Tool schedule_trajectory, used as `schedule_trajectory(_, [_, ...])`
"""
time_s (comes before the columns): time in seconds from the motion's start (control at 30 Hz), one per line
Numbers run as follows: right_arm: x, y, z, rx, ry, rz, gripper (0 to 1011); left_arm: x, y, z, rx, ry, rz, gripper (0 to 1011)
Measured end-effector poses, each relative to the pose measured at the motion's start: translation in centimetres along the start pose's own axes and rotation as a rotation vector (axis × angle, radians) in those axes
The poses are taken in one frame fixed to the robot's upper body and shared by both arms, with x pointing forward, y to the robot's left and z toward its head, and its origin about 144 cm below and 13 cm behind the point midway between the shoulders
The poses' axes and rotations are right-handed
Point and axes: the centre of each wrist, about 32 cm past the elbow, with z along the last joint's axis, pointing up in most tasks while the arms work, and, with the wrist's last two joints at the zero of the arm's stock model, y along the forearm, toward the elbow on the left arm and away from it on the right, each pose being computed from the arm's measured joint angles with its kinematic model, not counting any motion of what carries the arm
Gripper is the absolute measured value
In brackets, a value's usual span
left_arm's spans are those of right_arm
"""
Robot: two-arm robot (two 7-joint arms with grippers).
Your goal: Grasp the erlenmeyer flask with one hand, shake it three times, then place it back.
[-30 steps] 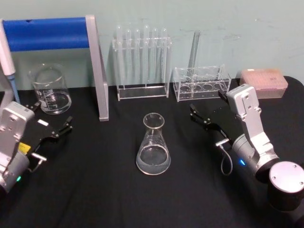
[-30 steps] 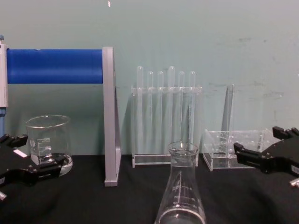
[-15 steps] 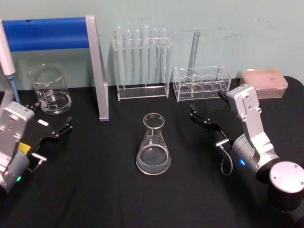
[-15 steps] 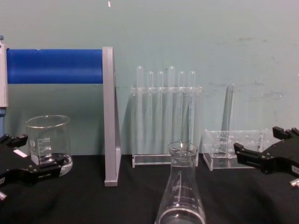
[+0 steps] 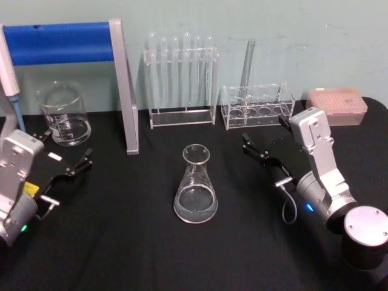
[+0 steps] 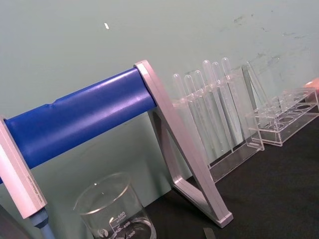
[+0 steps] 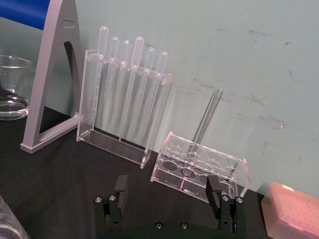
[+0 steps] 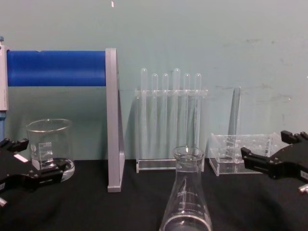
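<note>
The erlenmeyer flask (image 5: pixel 196 185) stands upright on the black table, near its middle, with a little clear liquid in its wide base; the chest view shows the flask (image 8: pixel 186 197) close in front. My right gripper (image 5: pixel 265 134) hovers open to the flask's right, apart from it, and its two fingers (image 7: pixel 120 185) hold nothing between them. The chest view has the right gripper (image 8: pixel 265 144) at the right edge. My left gripper (image 5: pixel 65 148) rests open at the far left, near the beaker, and appears as the left gripper (image 8: pixel 33 159) at the chest view's left edge.
A glass beaker (image 5: pixel 63 114) stands at the back left beside a blue-barred grey stand (image 5: pixel 124 91) and a pipette (image 5: pixel 9 73). Behind the flask are a test tube rack (image 5: pixel 182 79), a low clear rack (image 5: pixel 257 106) and a pink tip box (image 5: pixel 337 103).
</note>
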Motion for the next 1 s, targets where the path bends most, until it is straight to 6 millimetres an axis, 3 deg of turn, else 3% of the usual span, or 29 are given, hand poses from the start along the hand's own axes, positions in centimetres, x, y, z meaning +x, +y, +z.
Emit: schedule_trajectory(1.0, [0.00, 0.00, 0.00, 0.000, 0.000, 0.000, 1002, 0.00, 0.00, 0.00, 0.000, 0.000, 0.000, 1001])
